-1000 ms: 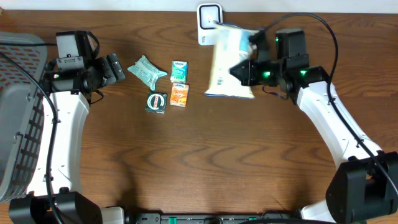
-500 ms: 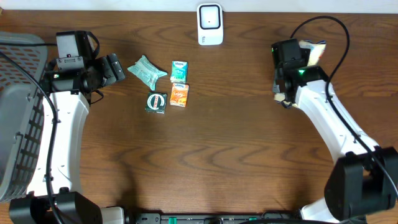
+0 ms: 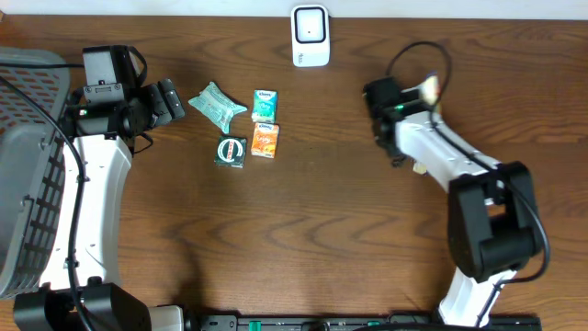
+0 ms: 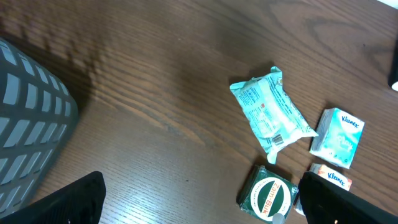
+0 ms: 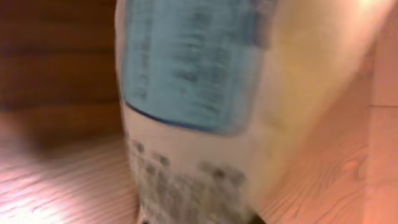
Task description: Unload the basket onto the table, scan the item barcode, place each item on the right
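Worryingly, the right gripper's (image 3: 413,92) hold on the blurred pouch (image 5: 186,112) before it was unclear; loose jaws could drop it.

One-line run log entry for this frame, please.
phase: scan barcode | left gripper: open, empty | right arm: right of scanner, white-and-blue package blurred at wrist camera, grip unclear | scanner: uncovered

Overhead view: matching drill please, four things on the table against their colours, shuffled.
Things:
1. scanner
2. basket
3. round-logo packet
4. lower tissue pack

Colours:
A. orange
B. white
C. grey
D. dark green

Pairs: 1-B, 2-C, 3-D, 4-A
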